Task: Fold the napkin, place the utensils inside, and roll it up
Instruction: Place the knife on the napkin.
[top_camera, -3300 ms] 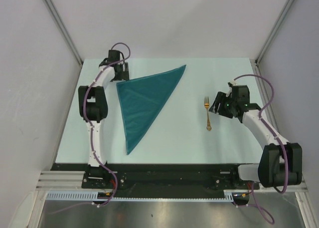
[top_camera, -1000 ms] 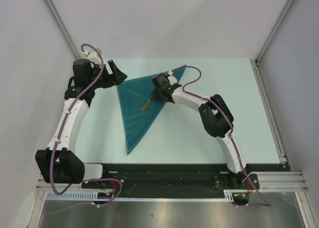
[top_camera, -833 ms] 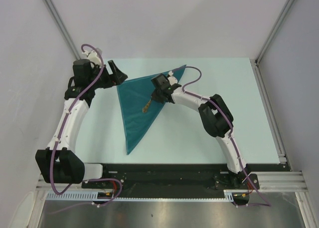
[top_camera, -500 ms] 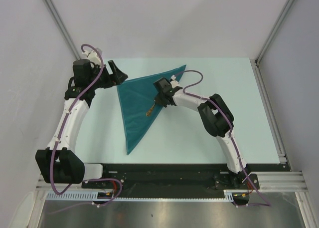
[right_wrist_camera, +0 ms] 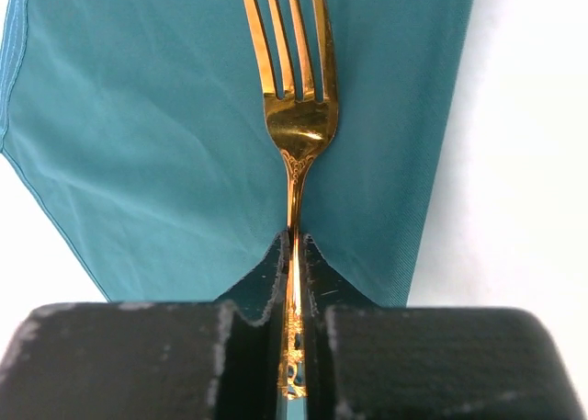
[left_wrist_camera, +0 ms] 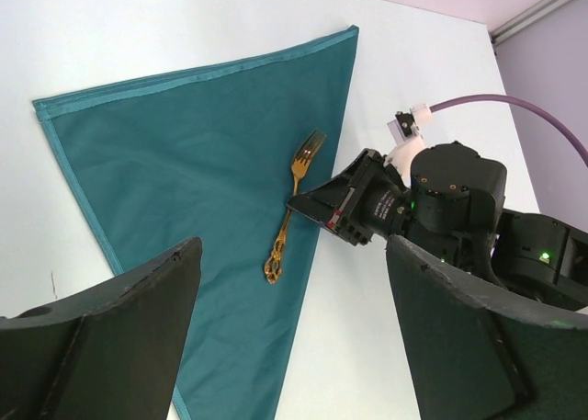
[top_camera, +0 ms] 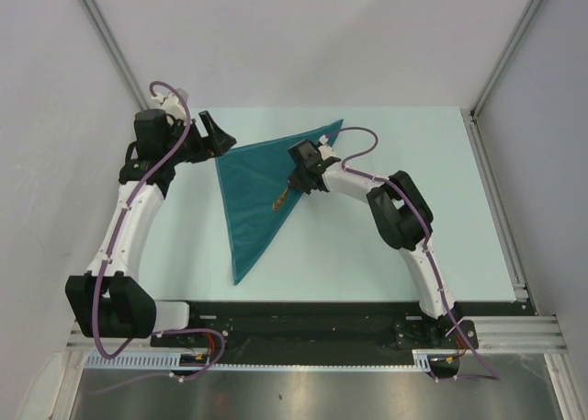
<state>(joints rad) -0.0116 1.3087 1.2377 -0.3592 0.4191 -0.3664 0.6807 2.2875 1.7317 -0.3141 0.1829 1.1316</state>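
Observation:
The teal napkin point(top_camera: 253, 186) lies flat on the table, folded into a triangle, also seen in the left wrist view point(left_wrist_camera: 175, 163) and the right wrist view point(right_wrist_camera: 138, 117). The gold fork point(top_camera: 281, 199) lies on it near its right edge, tines toward the far side point(left_wrist_camera: 292, 199). My right gripper point(top_camera: 293, 187) sits low over the handle point(right_wrist_camera: 299, 117). Its jaws stand closed on the handle point(right_wrist_camera: 293, 245). My left gripper point(top_camera: 217, 133) hovers wide open above the napkin's far left corner, holding nothing.
The pale table point(top_camera: 395, 227) stretches to the right of the napkin. The right arm's purple cable point(left_wrist_camera: 514, 103) arcs over the napkin's far tip. White walls and metal rails border the table at the back and both sides.
My right gripper has moved left and down, bringing the fork from the table onto the napkin, and its jaws have closed on the handle. The left arm has risen.

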